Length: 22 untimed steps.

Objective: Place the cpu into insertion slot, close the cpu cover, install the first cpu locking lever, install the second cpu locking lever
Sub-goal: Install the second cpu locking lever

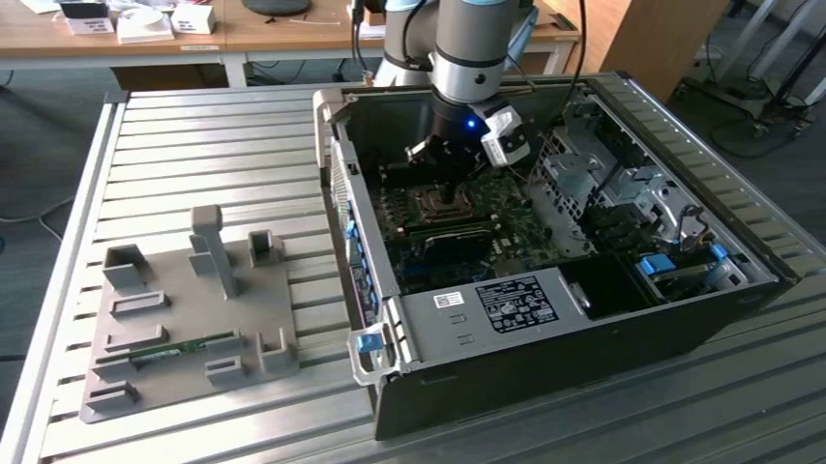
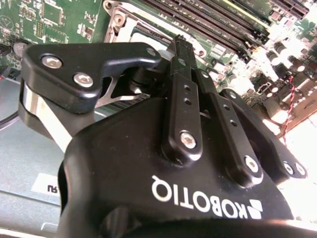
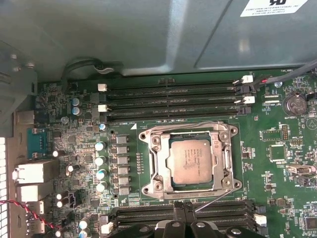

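while the grey fixture tray (image 1: 181,319) lay near the front left of the slatted metal table (image 1: 193,145) as the exterior view showed it, with a green memory stick (image 1: 168,350) in one of its grooves, the open computer case (image 1: 543,319) stood beside it toward the exterior view's right. inside the case the green motherboard (image 3: 277,148) carried the insertion slot (image 3: 148,163), and the cpu (image 3: 190,161) sat flat in it with its pale face up. the cpu cover (image 3: 225,154) lay down around the chip, framing it. a thin wire locking lever (image 3: 213,198) stuck out at a slant from the socket's corner toward the long black memory slots (image 3: 173,99). the arm (image 1: 471,48) reached straight down into the case, and the gripper (image 1: 448,193) hung just above the socket. its fingers (image 2: 183,79) were pressed together, with nothing between them.
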Each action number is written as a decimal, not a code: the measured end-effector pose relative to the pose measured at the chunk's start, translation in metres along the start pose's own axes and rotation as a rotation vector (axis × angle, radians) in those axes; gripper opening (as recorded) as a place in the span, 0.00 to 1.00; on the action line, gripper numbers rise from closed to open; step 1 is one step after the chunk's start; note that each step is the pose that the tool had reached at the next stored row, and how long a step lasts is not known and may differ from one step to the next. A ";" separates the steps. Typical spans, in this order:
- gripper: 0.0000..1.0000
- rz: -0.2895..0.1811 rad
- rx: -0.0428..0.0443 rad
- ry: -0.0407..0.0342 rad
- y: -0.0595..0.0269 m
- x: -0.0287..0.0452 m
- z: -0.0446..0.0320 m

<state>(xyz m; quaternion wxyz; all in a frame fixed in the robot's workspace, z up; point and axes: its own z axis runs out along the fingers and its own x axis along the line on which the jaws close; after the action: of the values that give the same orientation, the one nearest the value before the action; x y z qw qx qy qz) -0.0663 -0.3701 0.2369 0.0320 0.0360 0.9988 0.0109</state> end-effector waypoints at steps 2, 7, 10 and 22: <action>0.11 0.000 0.0000 0.0000 -0.0001 0.0006 0.0001; 0.11 -0.021 -0.0013 0.0004 -0.0002 0.0019 0.0008; 0.11 -0.036 -0.0015 0.0008 -0.0003 0.0043 0.0011; 0.11 -0.067 0.0045 0.0011 -0.0011 0.0129 0.0026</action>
<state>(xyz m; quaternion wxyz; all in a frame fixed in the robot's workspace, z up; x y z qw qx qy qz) -0.0790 -0.3702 0.2335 0.0317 0.0028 0.9995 0.0076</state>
